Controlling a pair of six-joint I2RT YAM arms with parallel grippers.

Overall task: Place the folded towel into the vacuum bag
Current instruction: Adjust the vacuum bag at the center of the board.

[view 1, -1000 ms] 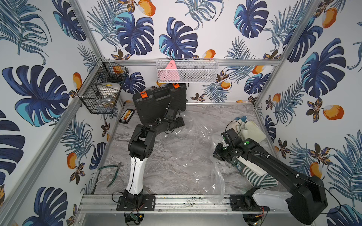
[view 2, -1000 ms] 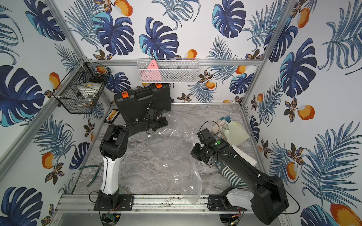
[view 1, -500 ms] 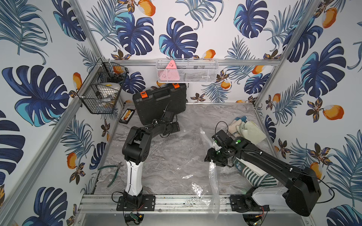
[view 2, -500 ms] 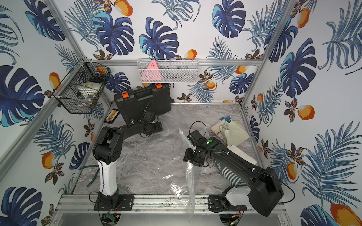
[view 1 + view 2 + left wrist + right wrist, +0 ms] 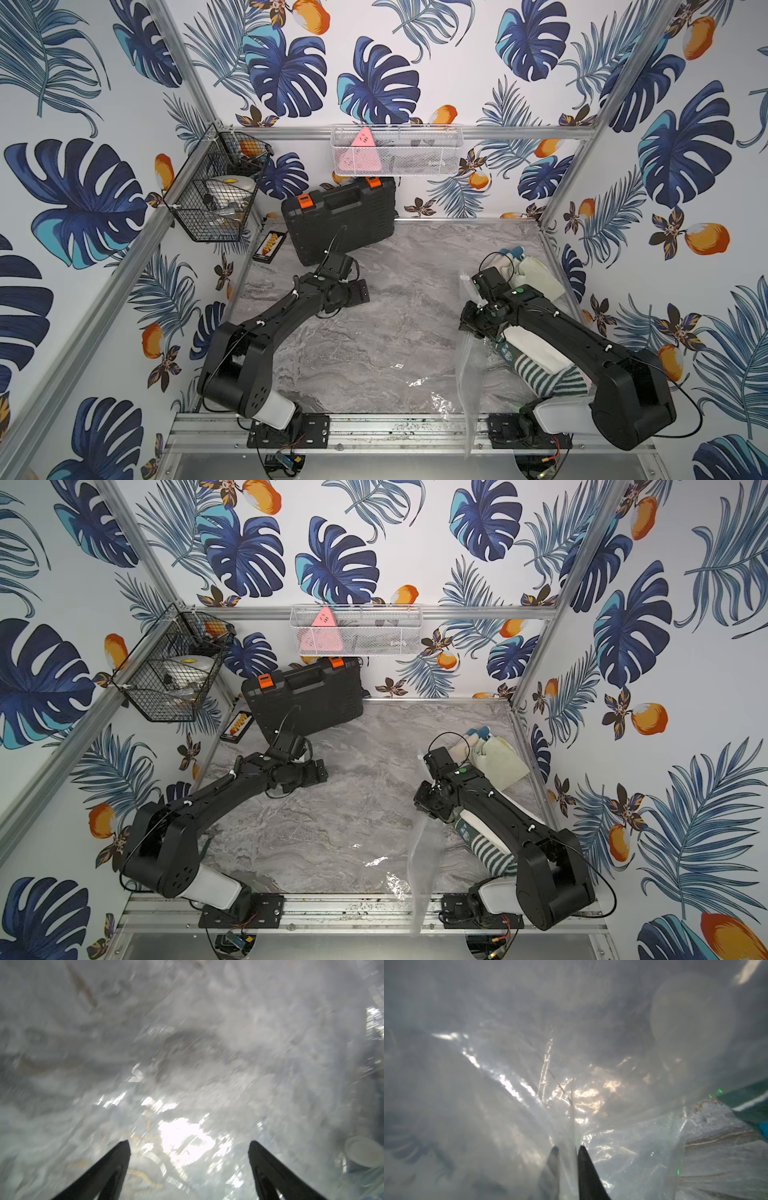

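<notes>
Left jaws withdrawn, wide — right jaws pinching vacuum bag (image 5: 566, 1118)

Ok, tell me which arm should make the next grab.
Left, probably. The left gripper is open and empty, while the right gripper is shut on the bag, holding it up. The towel lies under the right arm, though, so that is a far reach.
</notes>
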